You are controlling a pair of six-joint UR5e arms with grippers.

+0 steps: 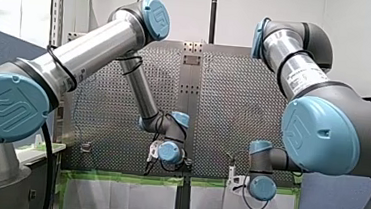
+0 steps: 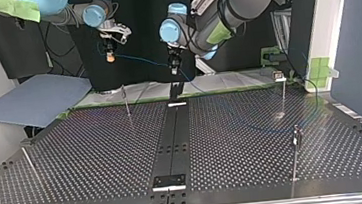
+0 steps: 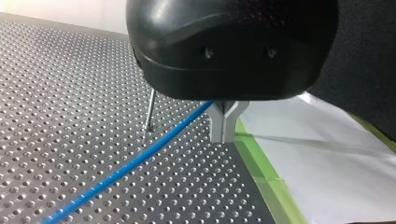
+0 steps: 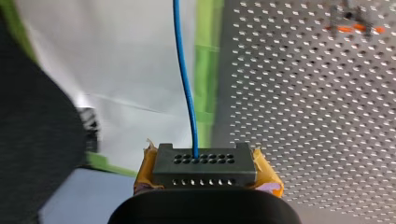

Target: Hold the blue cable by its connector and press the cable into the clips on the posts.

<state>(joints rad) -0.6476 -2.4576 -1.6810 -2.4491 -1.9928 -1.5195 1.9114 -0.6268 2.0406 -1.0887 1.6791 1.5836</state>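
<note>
So the thin blue cable [image 4: 186, 84] ends in a dark grey block connector [image 4: 204, 161] with rows of holes. My right gripper [image 4: 205, 171] pinches it between yellow pads, in the air by the perforated metal table [image 2: 98, 155]. My left gripper [image 3: 224, 122] has its metal fingers pressed together on the cable further along. The white label [image 1: 303, 76] on my right arm is too small to read. The top view shows the thin metal posts [image 2: 126, 101].
</note>
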